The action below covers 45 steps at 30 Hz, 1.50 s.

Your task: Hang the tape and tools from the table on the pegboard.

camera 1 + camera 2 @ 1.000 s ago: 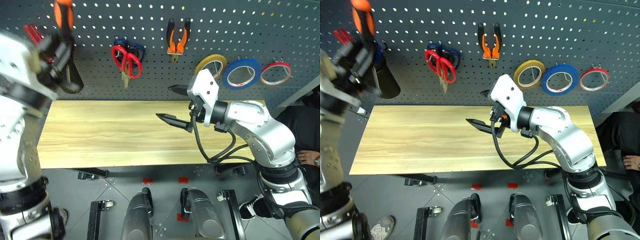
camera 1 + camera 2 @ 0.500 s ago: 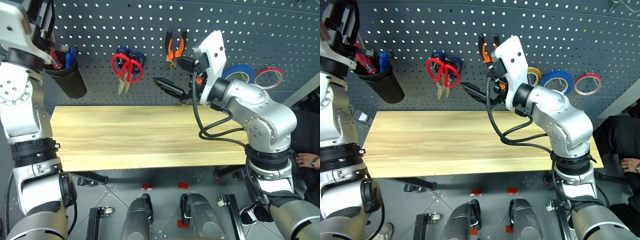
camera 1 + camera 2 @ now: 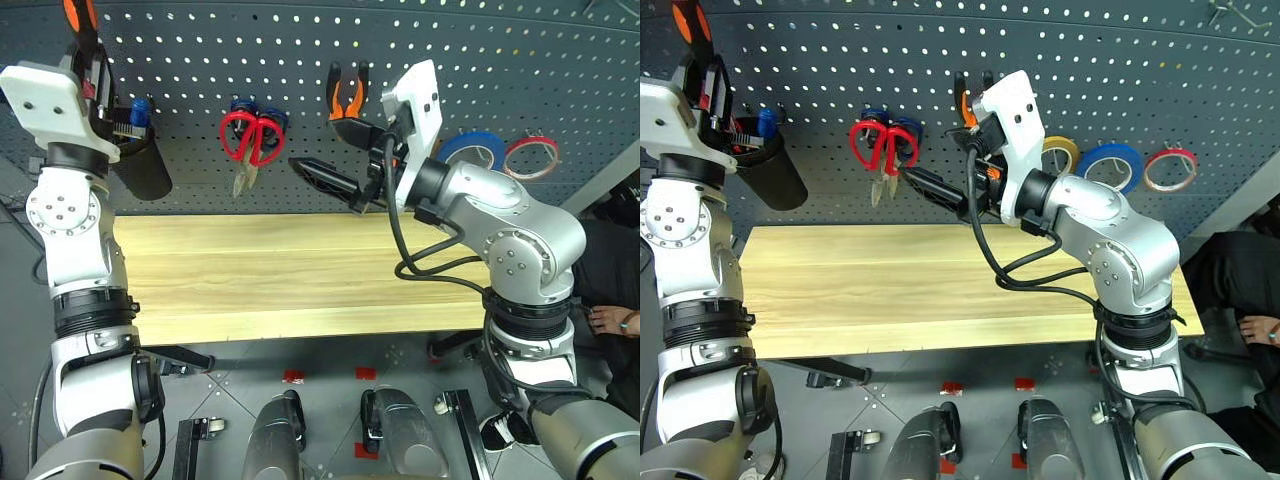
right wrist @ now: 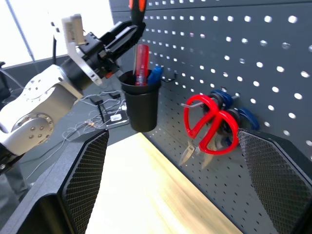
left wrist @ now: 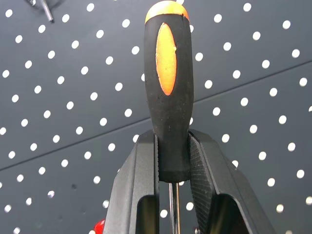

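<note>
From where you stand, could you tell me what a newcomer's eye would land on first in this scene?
Probably the left gripper, shut on the black-and-orange screwdriver and raised right above the black cup on the pegboard. Next, the right gripper, jaws wide open, held up before the board between the red-handled scissors and the blue tape. The pliers hang just above it, and the wooden table lies beneath.

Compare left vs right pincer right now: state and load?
The left pincer is shut on the black-and-orange screwdriver, raised above the black cup. The right pincer is open and empty, facing the red-handled scissors. Both are up near the pegboard.
</note>
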Tool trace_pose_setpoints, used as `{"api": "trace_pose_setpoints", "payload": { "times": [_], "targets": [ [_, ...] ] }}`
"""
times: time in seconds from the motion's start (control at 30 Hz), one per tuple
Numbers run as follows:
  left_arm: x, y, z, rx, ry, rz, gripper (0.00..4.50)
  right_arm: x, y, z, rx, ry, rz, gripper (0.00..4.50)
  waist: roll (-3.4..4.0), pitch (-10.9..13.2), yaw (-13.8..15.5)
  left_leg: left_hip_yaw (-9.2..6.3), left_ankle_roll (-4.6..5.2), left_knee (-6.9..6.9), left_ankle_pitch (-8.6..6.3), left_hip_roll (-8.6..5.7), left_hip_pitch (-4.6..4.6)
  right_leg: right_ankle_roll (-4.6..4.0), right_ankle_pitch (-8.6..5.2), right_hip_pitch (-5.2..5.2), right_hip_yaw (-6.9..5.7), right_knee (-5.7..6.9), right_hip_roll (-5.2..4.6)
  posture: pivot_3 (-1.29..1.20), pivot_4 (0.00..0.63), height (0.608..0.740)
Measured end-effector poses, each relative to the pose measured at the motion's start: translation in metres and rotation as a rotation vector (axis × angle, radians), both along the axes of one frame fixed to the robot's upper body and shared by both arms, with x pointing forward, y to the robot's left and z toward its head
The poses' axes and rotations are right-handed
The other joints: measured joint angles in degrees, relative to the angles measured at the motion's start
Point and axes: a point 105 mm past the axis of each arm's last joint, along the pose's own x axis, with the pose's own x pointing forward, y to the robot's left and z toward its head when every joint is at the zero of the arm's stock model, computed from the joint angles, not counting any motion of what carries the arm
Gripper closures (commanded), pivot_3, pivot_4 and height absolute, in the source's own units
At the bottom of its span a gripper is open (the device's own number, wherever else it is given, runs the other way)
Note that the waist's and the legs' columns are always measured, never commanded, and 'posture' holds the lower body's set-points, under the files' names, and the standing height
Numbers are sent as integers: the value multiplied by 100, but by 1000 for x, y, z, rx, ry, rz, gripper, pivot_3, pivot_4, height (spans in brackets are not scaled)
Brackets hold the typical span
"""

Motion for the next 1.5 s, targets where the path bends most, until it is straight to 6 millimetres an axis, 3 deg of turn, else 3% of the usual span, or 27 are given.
{"api": "trace_pose_setpoints", "payload": {
  "times": [0.1,0.37,0.5,0.7,0.8,0.83,0.93,1.0,1.17,1.27,1.4,1.5],
  "targets": [
    [1,4,-4,-12,0,16,3986,-3,4,0,-10,-17,23,0,2,-20,6,0,1,2,0,0,3,0,0,0,1,10,0,-185,168,740],
    [-8,25,-2,-98,-76,115,1578,-4,5,-1,-22,-37,32,0,-2,-33,9,-1,2,12,1,1,5,0,0,-2,8,27,-1,-187,166,740],
    [-17,22,3,-109,-117,110,454,-4,5,-1,-29,-37,34,0,-4,-36,12,-1,2,15,1,1,4,-1,0,-2,14,29,-2,-189,163,740],
    [-39,-20,12,-25,-146,16,454,-5,-3,-16,-79,-18,60,0,-5,-93,10,-1,2,14,1,-1,5,-1,0,0,27,28,-3,-180,156,740],
    [-38,-43,-10,25,-19,-72,454,-10,-7,-22,-101,-18,90,0,0,-155,11,0,2,14,1,0,11,-1,0,1,30,33,-2,-166,153,740],
    [-34,-48,-26,16,75,-112,454,-11,-10,-25,-112,-17,94,0,3,-188,14,-1,2,14,1,1,15,-1,0,2,31,35,0,-166,153,740],
    [-20,-38,-78,-79,351,-97,454,-9,-21,-37,-137,3,75,0,3,-225,9,1,4,14,0,3,35,-1,-1,7,36,58,4,-152,148,740],
    [-16,-27,-100,-125,461,-9,454,-11,-28,-47,-156,12,65,0,1,-226,24,-9,12,14,2,5,36,-10,5,8,34,63,11,-144,146,740],
    [-21,-17,-127,-135,589,83,454,-19,-47,-83,-207,75,39,0,6,-299,56,-6,-1,14,13,4,37,-16,8,9,42,62,10,-141,135,740],
    [-26,-23,-143,-159,620,28,454,-2,-63,-111,-172,104,-138,0,-3,-407,66,-3,-3,0,12,5,61,-16,8,32,41,47,10,-136,130,740],
    [-29,-20,-160,-207,640,-4,454,32,-94,-166,-166,164,-501,0,10,-425,55,1,13,-6,0,7,110,-18,7,76,46,39,11,-132,116,740],
    [-29,-14,-167,-264,646,-5,454,40,-114,-188,-106,110,-717,0,13,-502,56,-3,11,-6,2,6,111,-18,7,78,45,41,12,-131,107,740]
  ]
}}
